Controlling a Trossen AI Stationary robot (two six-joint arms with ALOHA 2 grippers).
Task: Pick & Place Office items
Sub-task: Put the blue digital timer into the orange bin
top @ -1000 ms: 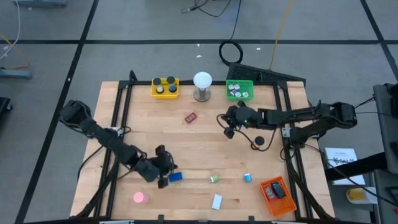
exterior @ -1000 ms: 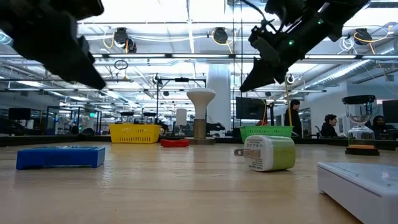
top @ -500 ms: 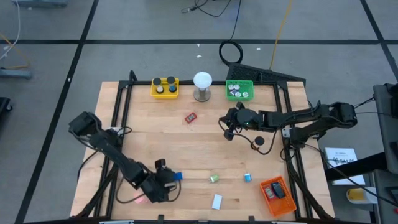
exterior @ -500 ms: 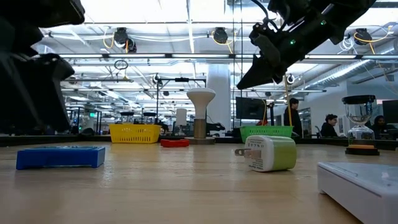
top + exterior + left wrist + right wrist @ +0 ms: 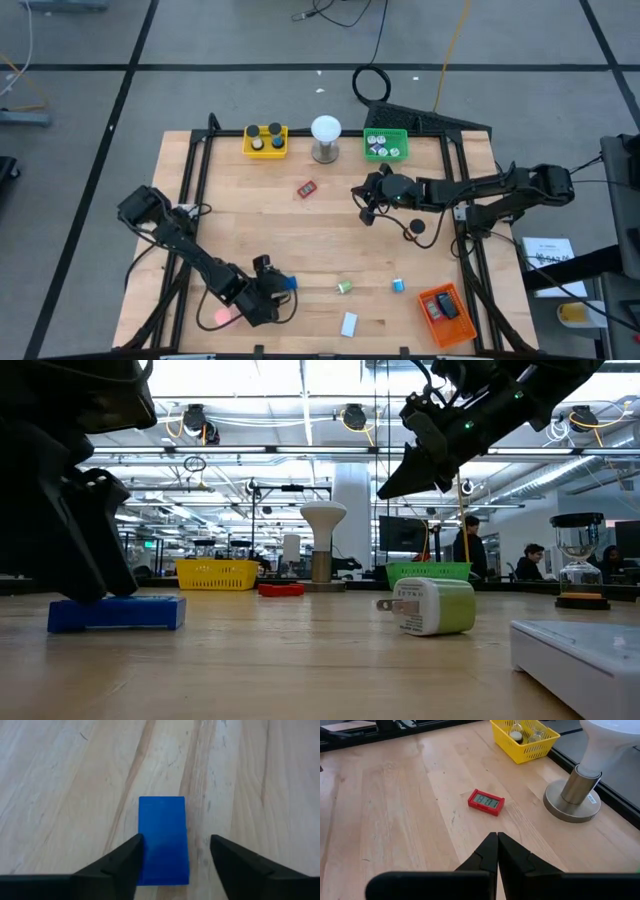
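I've got the left gripper (image 5: 172, 852) low at the near-left of the surface (image 5: 330, 235), fingers spread wide on either side of the blue block (image 5: 163, 840), nothing gripped yet. My read: it sits nearer one finger, so I'd centre, go down to the wood, then close across the narrow sides. Left arm is stretched low, wrist angled steeply down. Right gripper (image 5: 497, 851) hangs mid-surface, fingers pressed together, empty, aimed toward the red LCD clock (image 5: 486, 801).

You see a blue block (image 5: 163, 840) on the pale wood-grain worktop (image 5: 60, 780), a red display unit (image 5: 486, 802), a yellow tray (image 5: 524, 739), dark fingers (image 5: 120, 865).
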